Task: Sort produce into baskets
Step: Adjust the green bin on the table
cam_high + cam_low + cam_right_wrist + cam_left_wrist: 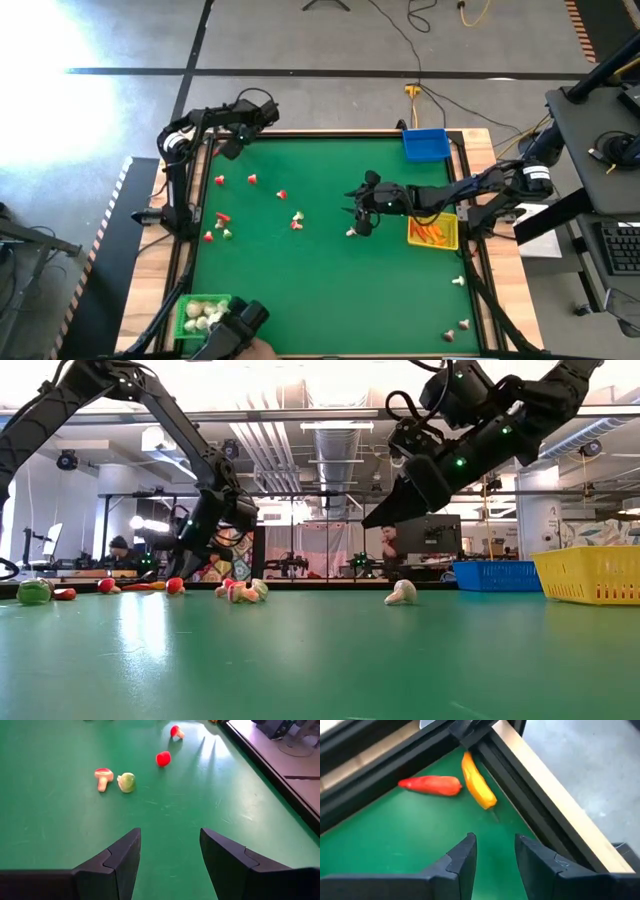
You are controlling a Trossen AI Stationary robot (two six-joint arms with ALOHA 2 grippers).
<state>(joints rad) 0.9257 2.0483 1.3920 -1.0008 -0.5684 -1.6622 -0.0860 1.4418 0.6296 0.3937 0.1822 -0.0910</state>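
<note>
The green desk (330, 290) fills the middle of the high view. Three baskets sit at its edges: the blue basket (426, 144) at the upper right, the yellow basket (434, 233) at the right edge with orange sticks inside, and the green basket (203, 315) at the lower left, holding whitish bulbs.

The left arm reaches into the upper left corner of the desk, and the left gripper (494, 851) hangs there with its jaws spread partway and nothing between them. Just ahead of it, against the black corner rail, lie a red pepper (431, 785) and a yellow pepper (478, 786), touching at one end.

The right arm stretches from the right edge toward the center. The right gripper (357, 218) hovers above the desk, jaws spread and empty. A pale mushroom (351, 232) lies on the desk just under and beside it, left of the yellow basket.

Small red and whitish pieces are scattered across the left half of the desk, including a pair (297, 219) near the center. In the right wrist view, a red-capped mushroom (103, 778) and a greenish bulb (126, 782) lie well ahead of the fingers. A few more pieces (458, 281) sit at the lower right.
</note>
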